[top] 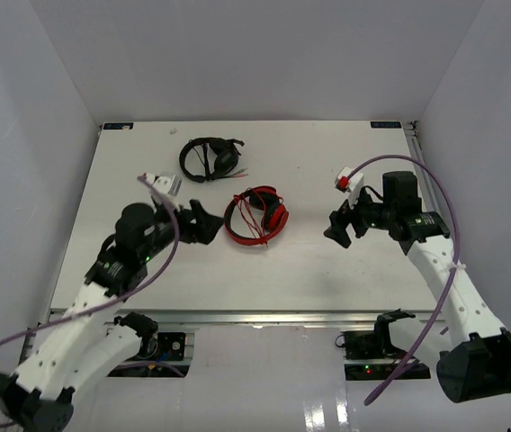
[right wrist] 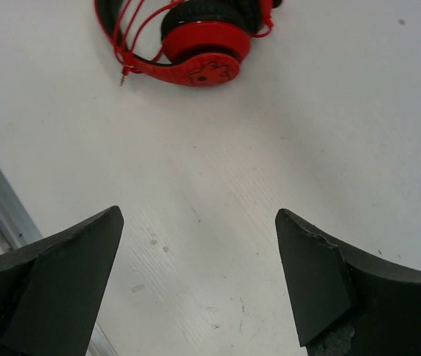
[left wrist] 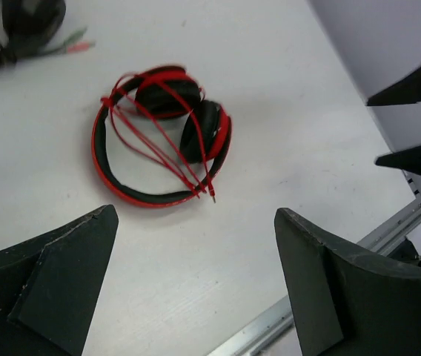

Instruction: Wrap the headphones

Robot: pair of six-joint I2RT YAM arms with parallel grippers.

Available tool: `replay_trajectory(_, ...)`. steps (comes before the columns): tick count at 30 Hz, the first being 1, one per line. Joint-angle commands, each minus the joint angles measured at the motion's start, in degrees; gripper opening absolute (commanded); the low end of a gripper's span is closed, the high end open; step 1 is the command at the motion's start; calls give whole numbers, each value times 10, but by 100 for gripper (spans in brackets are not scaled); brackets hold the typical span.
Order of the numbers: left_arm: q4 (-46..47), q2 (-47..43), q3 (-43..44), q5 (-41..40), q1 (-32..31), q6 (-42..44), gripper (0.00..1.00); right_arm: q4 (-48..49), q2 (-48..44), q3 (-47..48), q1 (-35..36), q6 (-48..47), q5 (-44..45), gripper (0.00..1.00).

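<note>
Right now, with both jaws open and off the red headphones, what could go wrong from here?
1. The cable lies in loose loops across the red headphones, and its plug hangs free at the headband's edge. Nothing pins it, so the wrap may slip undone.
2. The black headphones lie close behind, their leads trailing toward the red pair. A reach back in might snag them.
</note>
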Motion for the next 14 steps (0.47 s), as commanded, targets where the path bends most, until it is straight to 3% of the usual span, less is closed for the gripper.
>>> replay_trajectory(1, -17, -175, -102, 11, 2, 80, 98, 86, -71, -47, -3, 131, 125, 90)
replay_trajectory(6, -7, -266, -137, 12, 2, 93, 98, 95, -104, -81, -35, 147, 155, 90)
replay_trajectory(14, -15, -236, -134, 43, 2, 103, 98, 121, -151, -117, -116, 170, 156, 90)
